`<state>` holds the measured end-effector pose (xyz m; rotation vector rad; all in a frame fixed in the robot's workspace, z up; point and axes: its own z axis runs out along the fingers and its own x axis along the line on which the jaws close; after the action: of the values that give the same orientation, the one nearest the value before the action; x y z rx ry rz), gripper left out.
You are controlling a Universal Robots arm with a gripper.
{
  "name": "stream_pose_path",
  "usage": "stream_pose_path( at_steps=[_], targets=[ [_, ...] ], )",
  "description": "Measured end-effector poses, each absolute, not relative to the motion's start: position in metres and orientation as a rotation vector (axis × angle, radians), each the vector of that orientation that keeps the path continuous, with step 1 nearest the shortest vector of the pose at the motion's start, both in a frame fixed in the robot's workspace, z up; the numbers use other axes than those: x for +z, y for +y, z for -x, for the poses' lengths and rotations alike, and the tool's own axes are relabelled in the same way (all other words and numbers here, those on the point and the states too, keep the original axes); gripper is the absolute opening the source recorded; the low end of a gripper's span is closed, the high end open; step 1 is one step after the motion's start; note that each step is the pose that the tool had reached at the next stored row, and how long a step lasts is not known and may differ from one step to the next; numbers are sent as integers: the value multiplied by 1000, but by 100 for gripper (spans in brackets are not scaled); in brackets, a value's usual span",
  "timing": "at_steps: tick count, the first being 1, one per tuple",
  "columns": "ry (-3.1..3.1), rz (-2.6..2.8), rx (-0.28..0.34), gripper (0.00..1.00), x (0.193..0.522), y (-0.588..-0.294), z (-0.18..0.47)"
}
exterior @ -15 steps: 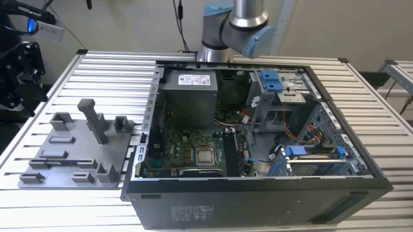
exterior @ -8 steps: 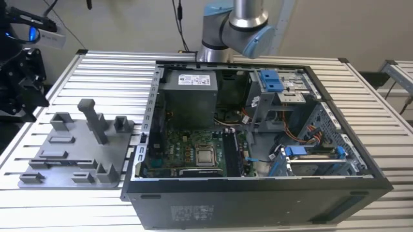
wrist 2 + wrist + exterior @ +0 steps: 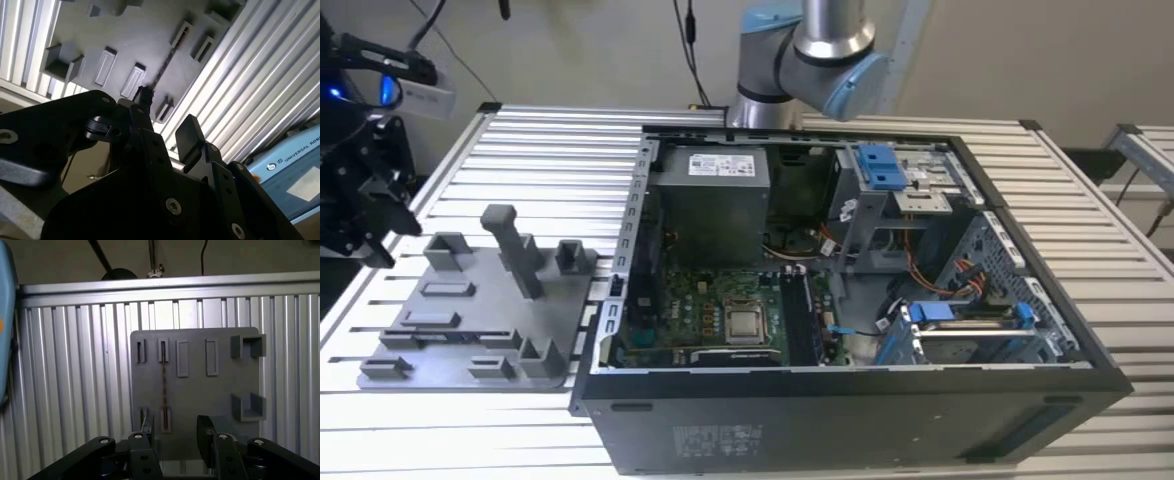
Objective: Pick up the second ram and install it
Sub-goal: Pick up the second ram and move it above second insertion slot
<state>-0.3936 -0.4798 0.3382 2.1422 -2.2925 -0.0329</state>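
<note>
Hand: nearest the lens in both wrist views, the black hand (image 3: 175, 431) hangs over the holder tray (image 3: 210, 395) with its two fingers (image 3: 189, 131) apart; we see nothing clamped between them.
Second ram: the second ram (image 3: 163, 385) stands on its thin edge in the tray, each end seated in a slotted grey block. In the first wrist view its near end falls within the gap of the fingers, closer to one of them, and we cannot tell whether they touch.
Holder tray: grey, flat on the table (image 3: 534, 130) near its edge at the exterior view's left, carrying posts and blocks.
Computer case: the open computer case (image 3: 854, 420) sits just beside the tray, toward the exterior view's right, with its motherboard (image 3: 707, 300) exposed.
Arm: the arm (image 3: 807, 40) rises at the table's far edge, behind the case.
</note>
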Motion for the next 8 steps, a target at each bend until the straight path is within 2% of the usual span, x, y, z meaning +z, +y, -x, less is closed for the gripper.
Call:
stream_pose_path(
  at_steps=[8],
  targets=[
    [-2293,-2142,-33,48,328,-483,394]
  ],
)
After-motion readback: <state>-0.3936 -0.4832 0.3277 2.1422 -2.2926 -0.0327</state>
